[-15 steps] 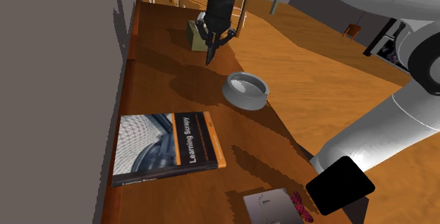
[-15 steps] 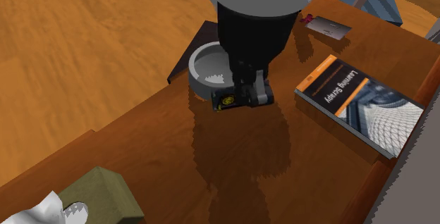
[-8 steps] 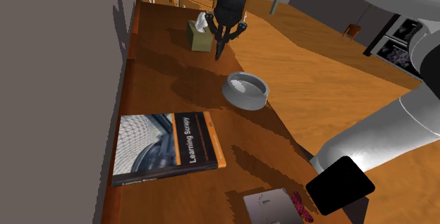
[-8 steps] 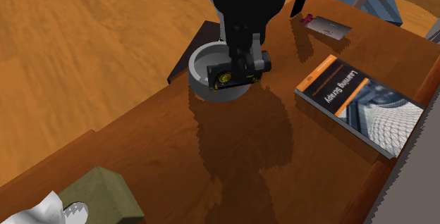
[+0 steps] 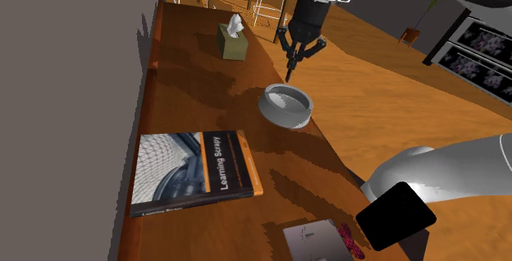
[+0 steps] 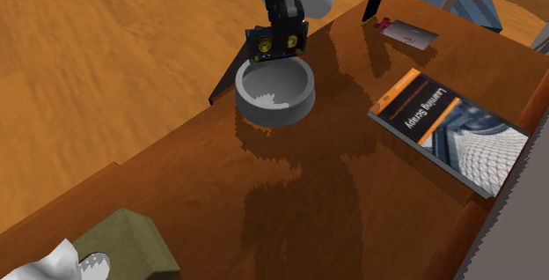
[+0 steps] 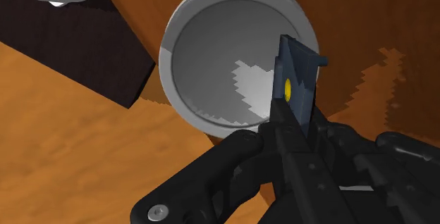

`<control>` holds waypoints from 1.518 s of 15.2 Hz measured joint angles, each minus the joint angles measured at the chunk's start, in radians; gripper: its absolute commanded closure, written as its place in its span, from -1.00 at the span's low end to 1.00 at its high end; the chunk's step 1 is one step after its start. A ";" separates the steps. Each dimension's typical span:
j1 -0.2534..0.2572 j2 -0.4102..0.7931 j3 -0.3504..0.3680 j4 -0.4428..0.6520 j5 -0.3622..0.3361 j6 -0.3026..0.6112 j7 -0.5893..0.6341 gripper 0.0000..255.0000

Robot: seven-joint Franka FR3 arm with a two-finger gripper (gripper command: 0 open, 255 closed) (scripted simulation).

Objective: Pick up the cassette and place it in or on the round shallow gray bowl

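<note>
While my gripper (image 7: 285, 127) clamps the dark cassette (image 7: 296, 85) on edge between its fingers, the pair hangs in the air just above the round grey bowl (image 7: 163, 53), near its rim. Off to one side of the gripper, a book (image 6: 449, 128) lies flat on the wooden table (image 6: 352, 217).

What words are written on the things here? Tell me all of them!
"Learning Scrapy": on the cover of the book; the second word is less clear.
Small print along the book's lower edge: too small to read.
The cassette: yellow spots, but no words that can be read.
The grey flat packet: a faint mark, too small to read.
</note>
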 measured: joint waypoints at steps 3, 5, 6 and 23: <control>0.005 -0.066 -0.026 -0.061 0.007 -0.006 -0.029 1.00; 0.006 -0.077 -0.028 -0.094 0.009 0.015 -0.034 1.00; 0.008 -0.084 -0.027 -0.115 0.011 0.029 -0.035 1.00; 0.016 -0.110 -0.014 -0.267 0.027 0.156 -0.043 -1.00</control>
